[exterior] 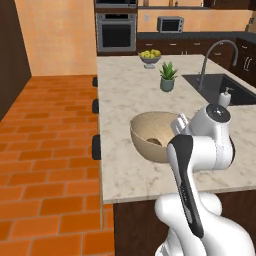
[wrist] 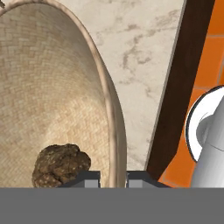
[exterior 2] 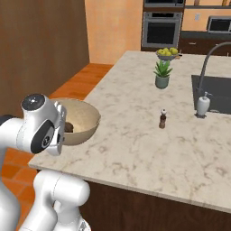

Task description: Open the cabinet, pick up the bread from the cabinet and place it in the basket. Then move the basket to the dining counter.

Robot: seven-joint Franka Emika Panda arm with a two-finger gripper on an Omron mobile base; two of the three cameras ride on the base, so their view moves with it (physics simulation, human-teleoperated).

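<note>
The gripper [wrist: 113,177] is clenched on the rim of the basket [wrist: 48,100], finger tips straddling its wall. The bread [wrist: 61,165] lies inside at seven o'clock in the hand view. The basket sits over the near edge of the dining counter [exterior 2: 149,135].

Pale cream marble-patterned dining counter [exterior 2: 135,135] carries: green potted plant [exterior 2: 162,74], fruit bowl [exterior 2: 167,54], small brown pepper mill [exterior 2: 163,119], white soap dispenser [exterior 2: 203,104], all well beyond the fingertips.
</note>
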